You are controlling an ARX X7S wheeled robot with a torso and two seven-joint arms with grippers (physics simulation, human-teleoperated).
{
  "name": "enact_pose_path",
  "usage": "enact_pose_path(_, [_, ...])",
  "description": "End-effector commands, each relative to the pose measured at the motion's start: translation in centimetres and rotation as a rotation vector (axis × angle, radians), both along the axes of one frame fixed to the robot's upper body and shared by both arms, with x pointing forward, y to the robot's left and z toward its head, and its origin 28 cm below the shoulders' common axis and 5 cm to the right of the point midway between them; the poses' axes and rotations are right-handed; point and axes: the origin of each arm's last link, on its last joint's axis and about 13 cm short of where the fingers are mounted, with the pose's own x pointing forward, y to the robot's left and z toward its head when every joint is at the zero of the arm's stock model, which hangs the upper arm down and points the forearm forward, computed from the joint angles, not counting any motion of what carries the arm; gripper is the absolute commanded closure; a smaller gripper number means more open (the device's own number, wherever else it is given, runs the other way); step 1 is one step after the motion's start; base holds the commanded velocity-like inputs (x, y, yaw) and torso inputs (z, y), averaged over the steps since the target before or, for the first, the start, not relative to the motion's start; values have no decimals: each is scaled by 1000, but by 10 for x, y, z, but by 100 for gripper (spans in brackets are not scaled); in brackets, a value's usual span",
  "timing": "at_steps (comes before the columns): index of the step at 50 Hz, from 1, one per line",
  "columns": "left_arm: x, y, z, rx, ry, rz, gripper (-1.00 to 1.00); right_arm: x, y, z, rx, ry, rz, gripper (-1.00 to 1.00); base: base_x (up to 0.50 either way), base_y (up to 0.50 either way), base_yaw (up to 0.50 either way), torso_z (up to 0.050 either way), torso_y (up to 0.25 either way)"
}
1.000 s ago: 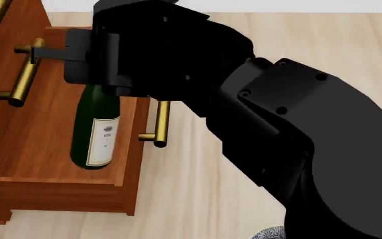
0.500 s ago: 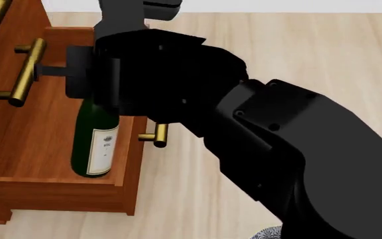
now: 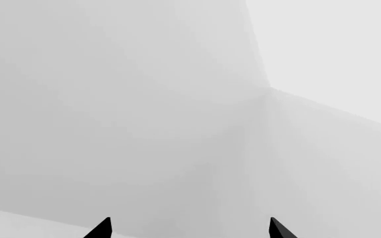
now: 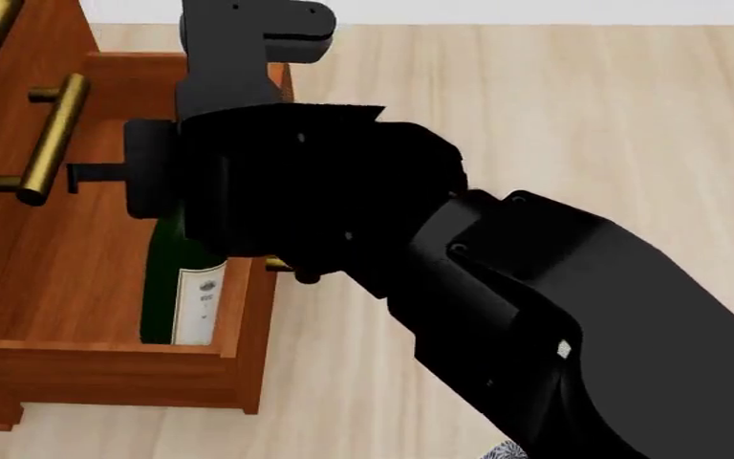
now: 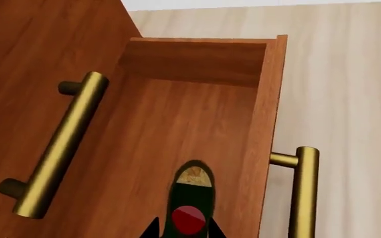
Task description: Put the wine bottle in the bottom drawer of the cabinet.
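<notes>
Placing step, basically: the right end effector (image 5: 184, 229) was closed around the wine bottle (image 4: 179, 287), upright inside the bottom drawer (image 4: 99, 359) at lower left (release comes next, I'd guess).

The right arm (image 4: 520, 316) is matte black with blocky, faceted housings. Small round screws dot its panels. The pincer tips (image 3: 104, 228) are black and pointed.

Bottom drawer (image 4: 74, 287) pulled open over pale plank floor (image 4: 533, 115); wine bottle (image 4: 183, 287) upright on drawer floor.
</notes>
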Motion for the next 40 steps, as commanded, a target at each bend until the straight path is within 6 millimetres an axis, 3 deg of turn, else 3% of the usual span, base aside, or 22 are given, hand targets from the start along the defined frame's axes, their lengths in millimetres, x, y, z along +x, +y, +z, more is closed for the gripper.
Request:
enact_pose_path(1, [0, 0, -1, 3, -1, -1, -100, -7, 0, -39, -139, 72, 60, 100, 0, 0, 0, 0, 0])
enact_pose_path(9, [0, 0, 1, 7, 1, -2, -100, -14, 2, -51, -175, 96, 108, 100, 0, 0, 0, 0, 0])
enact_pose_path(17, [1, -1, -3, 22, 15, 10, -100, -13, 1, -51, -170, 100, 98, 100, 0, 0, 0, 0, -3])
enact_pose_path(40, [1, -1, -3, 19, 16, 5, -100, -11, 2, -41, -162, 72, 91, 100, 0, 0, 0, 0, -112])
